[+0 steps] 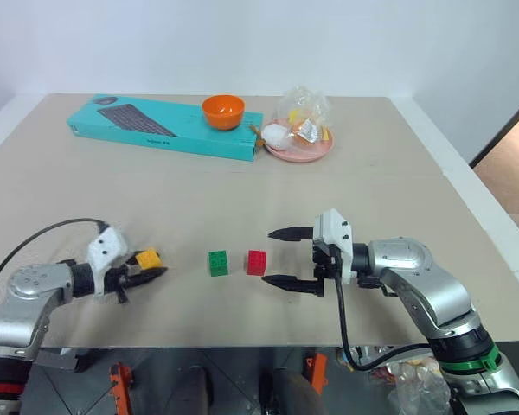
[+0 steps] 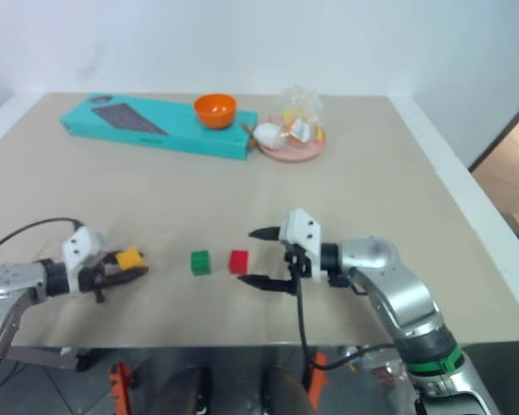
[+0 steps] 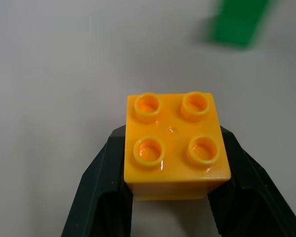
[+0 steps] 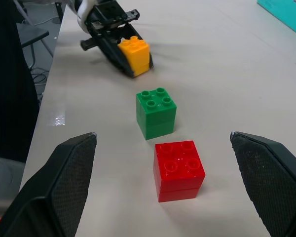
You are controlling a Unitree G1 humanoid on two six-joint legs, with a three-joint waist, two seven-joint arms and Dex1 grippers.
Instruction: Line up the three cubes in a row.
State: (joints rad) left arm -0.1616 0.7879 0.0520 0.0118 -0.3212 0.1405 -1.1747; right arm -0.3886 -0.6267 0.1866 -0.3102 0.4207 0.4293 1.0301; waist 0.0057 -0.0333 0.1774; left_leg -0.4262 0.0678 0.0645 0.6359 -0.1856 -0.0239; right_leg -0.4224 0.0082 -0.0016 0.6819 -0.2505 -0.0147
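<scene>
while left gripper (image 1: 147,278) pinches yellow cube (image 1: 148,258) lower left | right gripper (image 1: 291,258) wide, empty | risk: cube twisting crooked beside green cube (image 1: 218,263); shallow grip

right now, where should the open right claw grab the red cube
Grip the red cube by its two smooth side walls, not the studded top. It sits upright on the table, just ahead of the wide-open right claw, so come in level from the robot's right. The green cube stands close on its far side, apart from it, so stop short of that.
</scene>
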